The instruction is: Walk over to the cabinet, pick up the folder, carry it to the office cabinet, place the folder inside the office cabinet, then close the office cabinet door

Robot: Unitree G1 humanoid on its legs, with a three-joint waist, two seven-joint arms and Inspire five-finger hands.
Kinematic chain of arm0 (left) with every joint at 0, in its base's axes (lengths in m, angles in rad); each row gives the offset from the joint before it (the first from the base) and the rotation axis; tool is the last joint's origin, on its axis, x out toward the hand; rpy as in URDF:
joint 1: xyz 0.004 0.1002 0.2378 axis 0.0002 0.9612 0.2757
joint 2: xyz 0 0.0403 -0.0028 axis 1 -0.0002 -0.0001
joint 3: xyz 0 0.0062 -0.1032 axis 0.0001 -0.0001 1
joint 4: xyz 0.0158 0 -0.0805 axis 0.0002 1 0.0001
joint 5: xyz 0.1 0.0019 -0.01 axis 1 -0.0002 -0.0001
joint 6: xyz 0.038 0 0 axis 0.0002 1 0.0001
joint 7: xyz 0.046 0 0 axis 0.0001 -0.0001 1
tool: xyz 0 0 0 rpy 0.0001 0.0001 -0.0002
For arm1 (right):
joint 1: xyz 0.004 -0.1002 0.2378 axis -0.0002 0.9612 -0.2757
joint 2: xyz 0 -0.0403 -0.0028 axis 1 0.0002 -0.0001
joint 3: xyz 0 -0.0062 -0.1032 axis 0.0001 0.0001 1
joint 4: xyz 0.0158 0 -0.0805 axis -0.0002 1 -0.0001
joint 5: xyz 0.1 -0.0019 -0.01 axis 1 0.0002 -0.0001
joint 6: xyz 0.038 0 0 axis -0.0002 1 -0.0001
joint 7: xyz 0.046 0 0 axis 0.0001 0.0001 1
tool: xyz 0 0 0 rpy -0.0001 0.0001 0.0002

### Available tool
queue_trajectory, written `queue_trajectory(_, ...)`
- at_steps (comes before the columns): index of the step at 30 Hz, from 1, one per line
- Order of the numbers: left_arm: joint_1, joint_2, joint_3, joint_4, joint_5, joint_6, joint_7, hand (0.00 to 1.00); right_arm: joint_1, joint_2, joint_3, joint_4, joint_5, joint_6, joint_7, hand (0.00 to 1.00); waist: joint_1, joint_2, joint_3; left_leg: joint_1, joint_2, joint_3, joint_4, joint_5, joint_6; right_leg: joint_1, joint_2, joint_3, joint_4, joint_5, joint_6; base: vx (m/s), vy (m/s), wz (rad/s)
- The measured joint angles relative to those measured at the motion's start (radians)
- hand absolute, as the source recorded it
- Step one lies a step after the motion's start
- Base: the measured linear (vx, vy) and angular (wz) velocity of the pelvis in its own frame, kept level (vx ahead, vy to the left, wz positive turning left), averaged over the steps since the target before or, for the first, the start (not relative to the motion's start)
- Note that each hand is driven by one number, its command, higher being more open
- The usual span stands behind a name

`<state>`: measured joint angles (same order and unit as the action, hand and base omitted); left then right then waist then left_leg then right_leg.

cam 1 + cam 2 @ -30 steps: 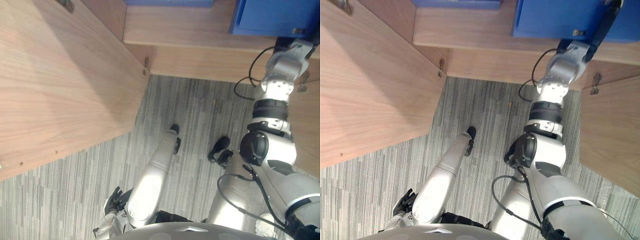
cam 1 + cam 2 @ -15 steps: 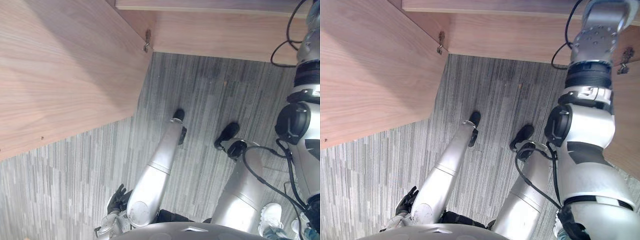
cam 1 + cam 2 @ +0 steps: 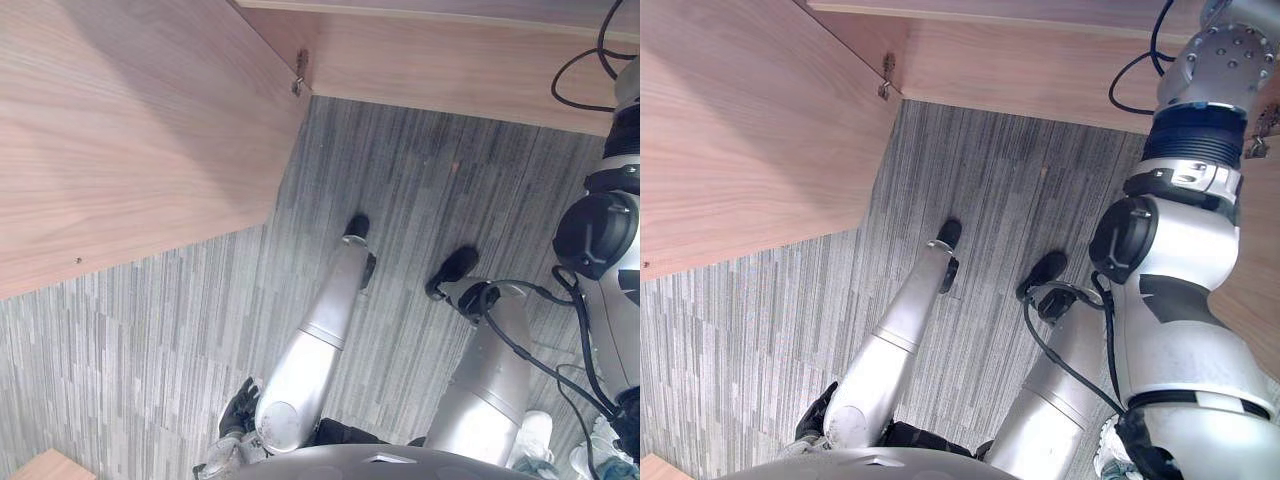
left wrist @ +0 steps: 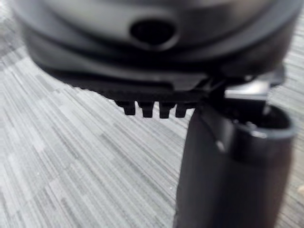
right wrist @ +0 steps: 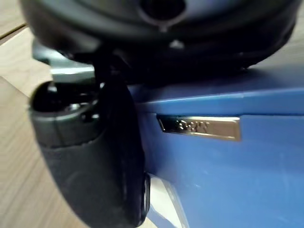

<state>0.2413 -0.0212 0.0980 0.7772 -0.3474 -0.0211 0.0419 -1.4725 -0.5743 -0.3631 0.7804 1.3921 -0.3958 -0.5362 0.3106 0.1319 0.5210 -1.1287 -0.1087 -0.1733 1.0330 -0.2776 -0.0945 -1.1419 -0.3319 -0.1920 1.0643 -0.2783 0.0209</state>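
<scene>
Right robot hand (image 5: 95, 156) at the blue plastic folder (image 5: 213, 180).
Its thumb touches the folder's face near the silver label plate (image 5: 199, 127); grip cannot be told. Left robot hand (image 3: 238, 408) hangs relaxed, holding nothing, over the grey striped carpet floor (image 3: 150, 340). Light wooden cabinet door (image 3: 120, 140) stands open.

Office setting, grey striped carpet tiles (image 3: 150, 340), light wood cabinet (image 3: 450, 65) with open door (image 3: 120, 140), blue folder (image 5: 228, 171)

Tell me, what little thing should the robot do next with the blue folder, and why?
Probably ease the right robot hand off the blue folder and draw it back. Its thumb lies against the folder beside the cabinet's wood, and the cabinet door stands open, not yet closed.
</scene>
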Motion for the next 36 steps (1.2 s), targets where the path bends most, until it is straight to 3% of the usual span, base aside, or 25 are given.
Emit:
queue_trajectory(11, -0.008, -0.038, 0.081, 0.019, -0.009, 0.002, 0.035, 1.00, -0.074, 0.028, 0.012, 0.000, 0.000, -0.004, 0.000, 0.00, -0.015, 0.001, 0.000, 0.013, -0.001, -0.008, -0.035, 0.017, -0.011, 0.006, -0.001, -0.008, -0.013, -0.001, -0.003, -0.01, 0.049, 0.03)
queue_trajectory(12, -0.009, -0.038, 0.081, 0.020, -0.012, 0.003, 0.038, 1.00, -0.085, 0.028, 0.023, 0.000, 0.000, 0.000, 0.000, 1.00, -0.016, 0.001, 0.000, 0.017, -0.001, -0.009, -0.045, 0.021, -0.013, 0.008, -0.001, -0.008, -0.018, -0.001, -0.003, -0.01, 0.040, 0.03)
queue_trajectory(20, -0.051, -0.044, 0.155, 0.045, -0.012, 0.002, 0.045, 1.00, -0.122, 0.020, 0.117, 0.003, -0.002, 0.046, 0.012, 1.00, -0.034, 0.000, -0.001, 0.034, 0.000, -0.026, -0.077, 0.036, -0.022, 0.031, -0.001, -0.028, -0.038, 0.002, -0.008, -0.01, 0.058, 0.05)
queue_trajectory(26, -0.073, -0.048, 0.206, 0.051, -0.012, 0.001, 0.045, 1.00, -0.122, 0.020, 0.199, 0.024, -0.012, 0.114, 0.067, 1.00, -0.039, -0.001, -0.001, 0.075, 0.000, -0.024, -0.116, 0.050, -0.022, 0.064, -0.001, -0.030, -0.062, 0.002, -0.005, -0.01, 0.061, 0.02)
queue_trajectory(31, -0.090, -0.049, 0.217, 0.056, -0.012, 0.001, 0.042, 1.00, -0.122, 0.021, 0.221, 0.088, -0.014, 0.166, 0.100, 1.00, -0.048, -0.002, -0.002, 0.128, 0.009, -0.034, -0.183, 0.073, -0.023, 0.122, 0.004, -0.056, -0.121, 0.021, -0.009, 0.01, 0.066, 0.03)
queue_trajectory(33, -0.094, -0.050, 0.218, 0.063, -0.012, 0.001, 0.042, 1.00, -0.120, 0.021, 0.220, 0.108, -0.027, 0.192, 0.101, 1.00, -0.052, -0.002, -0.002, 0.175, 0.018, -0.034, -0.235, 0.088, -0.018, 0.175, 0.009, -0.077, -0.174, 0.044, -0.026, 0.04, 0.073, 0.02)
queue_trajectory(36, -0.095, -0.053, 0.225, 0.070, -0.012, 0.001, 0.042, 1.00, -0.111, 0.022, 0.219, 0.122, -0.051, 0.206, 0.101, 1.00, -0.058, -0.003, -0.003, 0.249, 0.019, -0.037, -0.310, 0.112, -0.013, 0.244, 0.014, -0.083, -0.232, 0.059, -0.022, 0.03, 0.053, 0.04)
